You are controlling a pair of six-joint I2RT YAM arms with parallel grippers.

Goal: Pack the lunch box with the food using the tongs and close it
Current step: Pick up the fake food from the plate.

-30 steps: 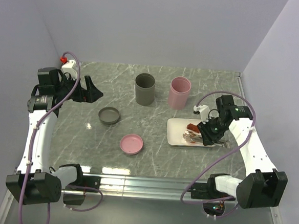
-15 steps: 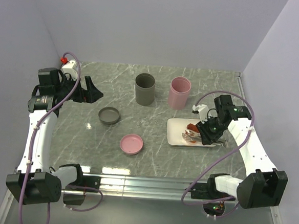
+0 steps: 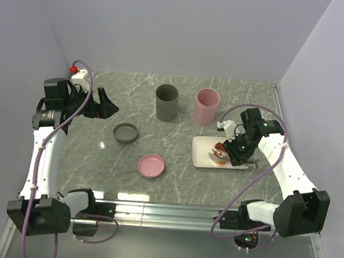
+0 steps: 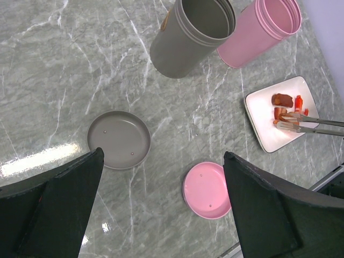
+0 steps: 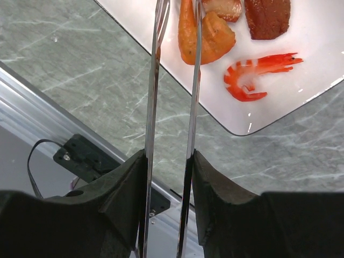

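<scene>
Right gripper (image 5: 167, 180) clenched on the tongs (image 5: 152, 107), lower centre of the wrist view. Tips reach the orange fried bits (image 5: 212, 35) at top, on the white tray (image 5: 320, 48). Left gripper (image 4: 161, 209) splayed, idle. Risk: thin tips bite shallow, so a bit may squirt out and nudge the shrimp (image 5: 252, 78).
</scene>
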